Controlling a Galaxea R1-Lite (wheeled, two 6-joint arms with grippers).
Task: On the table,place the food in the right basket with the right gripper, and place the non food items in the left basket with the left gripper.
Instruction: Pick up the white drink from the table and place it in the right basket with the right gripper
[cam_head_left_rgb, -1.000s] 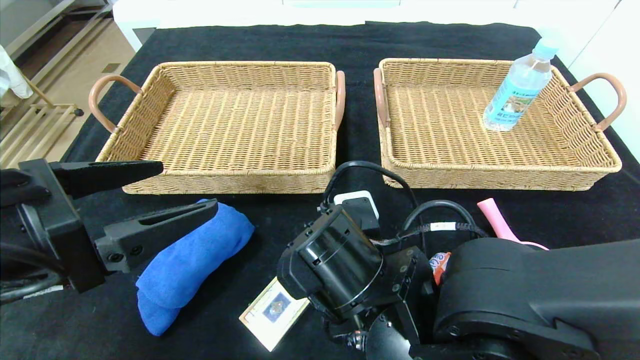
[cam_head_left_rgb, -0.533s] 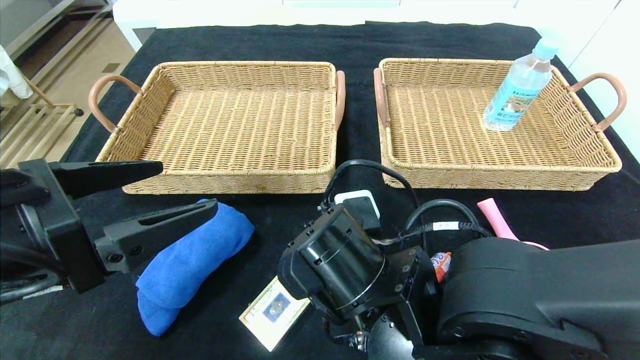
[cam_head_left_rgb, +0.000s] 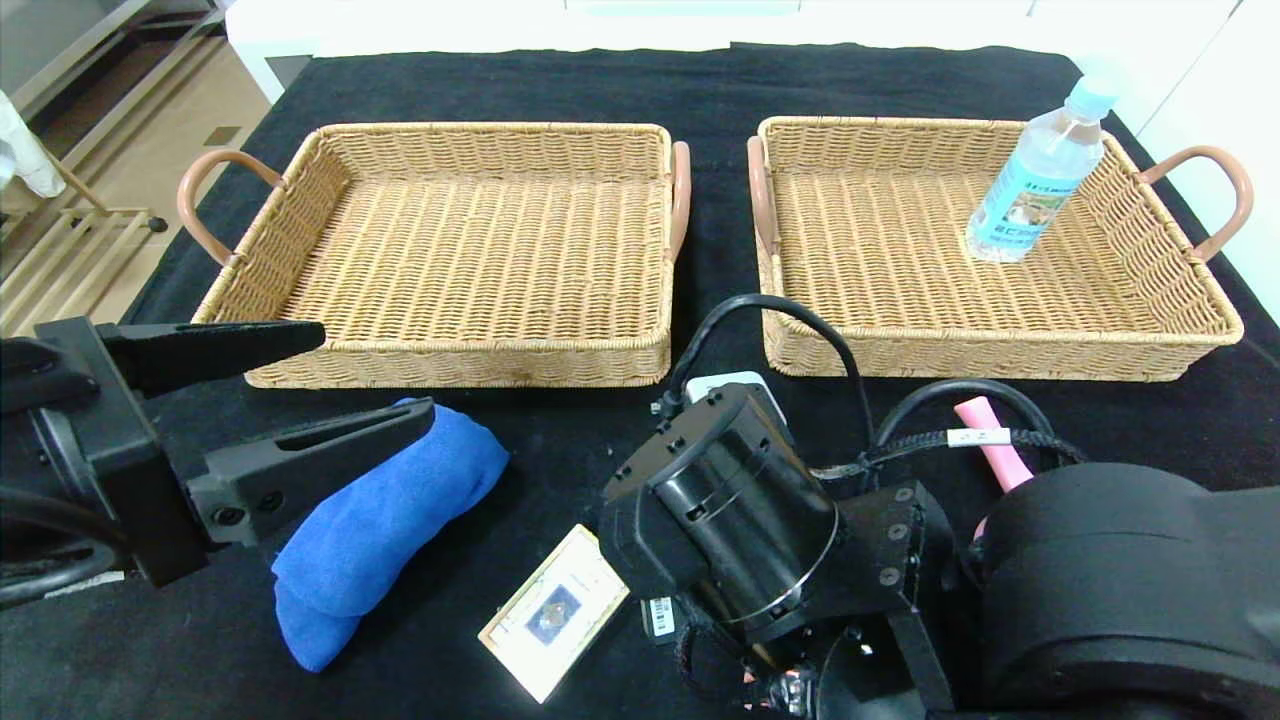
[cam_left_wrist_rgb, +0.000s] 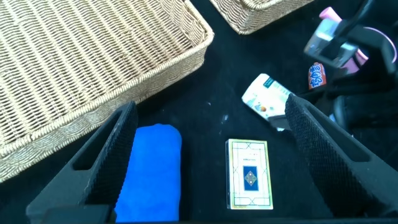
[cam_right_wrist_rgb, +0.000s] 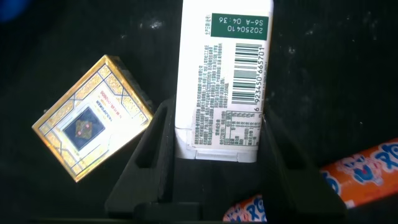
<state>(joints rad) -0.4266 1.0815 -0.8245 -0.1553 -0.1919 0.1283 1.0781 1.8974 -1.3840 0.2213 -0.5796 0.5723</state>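
Right pincer (cam_right_wrist_rgb: 217, 165), low over the near edge of the surface (cam_head_left_rgb: 620, 80), right of centre: my two fingers pinch the short end of a white carton (cam_right_wrist_rgb: 225, 74) with a barcode and green label, apparently a small drink or food pack. Its long axis runs straight out from my palm, free end pointing away from the wrist. I cannot tell whether it has left the cloth.

Just beside it: an orange snack stick wrapper (cam_right_wrist_rgb: 364, 171), lying at a slant, not held. On the other side, a gold-bordered card box (cam_head_left_rgb: 553, 625), flat, near the near edge, apart from the carton.

Left pincer (cam_head_left_rgb: 275, 395), near-left part of the surface: fingers spread wide, holding nothing, over the blue towel (cam_head_left_rgb: 385, 525), a roll lying with its long axis running from the near-left toward the centre.

Pink item (cam_head_left_rgb: 995, 445), partly behind my right arm, in front of the right basket; kind unclear.

Left basket (cam_head_left_rgb: 450, 135): nothing in it. Right basket (cam_head_left_rgb: 1000, 355): one water bottle (cam_head_left_rgb: 1035, 175), upright, in its far-right corner.

Judgement: one food item placed; the carton is in hand and the snack is left for the right basket. Towel, card box and probably the pink item are left for the left.
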